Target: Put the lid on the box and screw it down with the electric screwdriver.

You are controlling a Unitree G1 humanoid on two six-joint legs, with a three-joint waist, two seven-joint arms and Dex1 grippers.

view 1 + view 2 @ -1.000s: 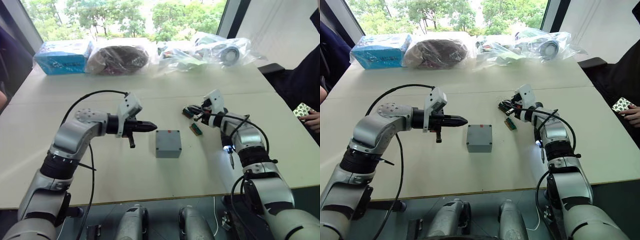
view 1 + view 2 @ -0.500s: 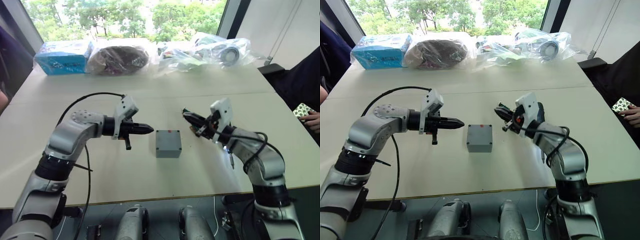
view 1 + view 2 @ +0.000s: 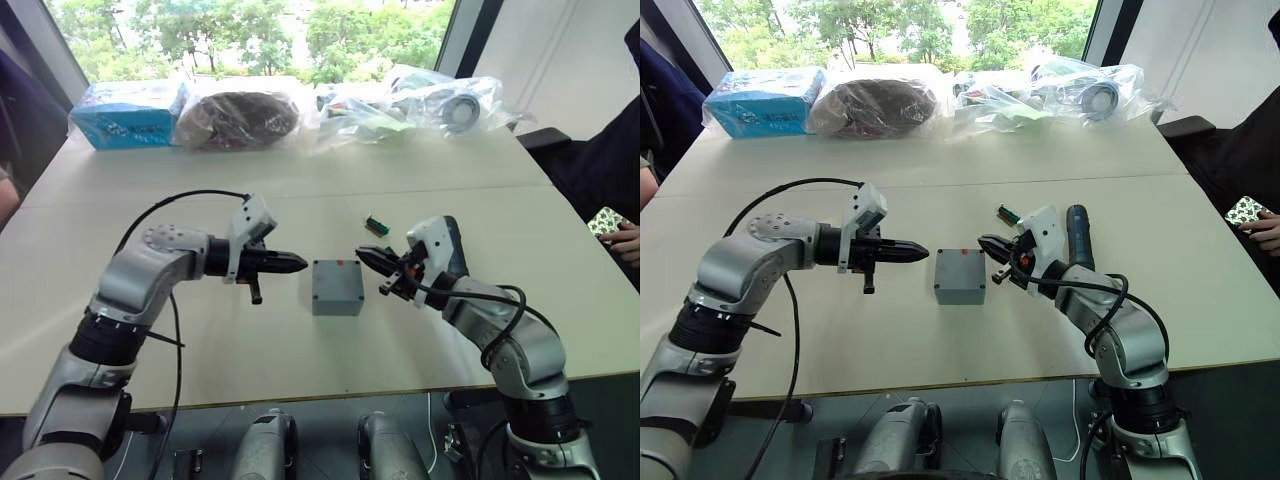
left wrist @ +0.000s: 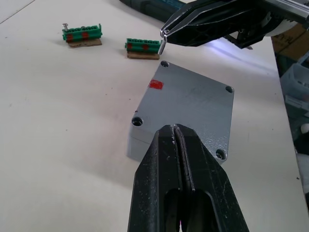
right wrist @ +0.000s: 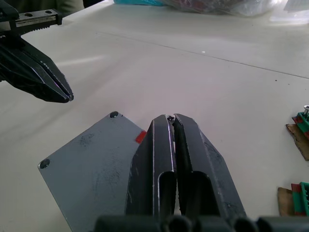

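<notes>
Grey box [image 3: 336,286] at table [image 3: 250,350] centre, lid [image 4: 190,104] seated on top, red mark [image 4: 156,84] near 1 corner, 4 corner holes visible. Left gripper [image 3: 300,263] at 9 o'clock of box, fingers pressed together, empty, tip just beside box. Right gripper [image 3: 366,254] at 3 o'clock, fingers pressed together, over box edge. Electric screwdriver [image 3: 1077,234] lying at 3 o'clock behind right arm. 2 green connector pieces [image 4: 143,47] at 1 o'clock.

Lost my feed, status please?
Both claws shut, left empty, right holding a small screw: left claw, right claw flank the box. Lid already on. Electric screwdriver lies behind right arm, ungrasped. Nothing blocking.
</notes>
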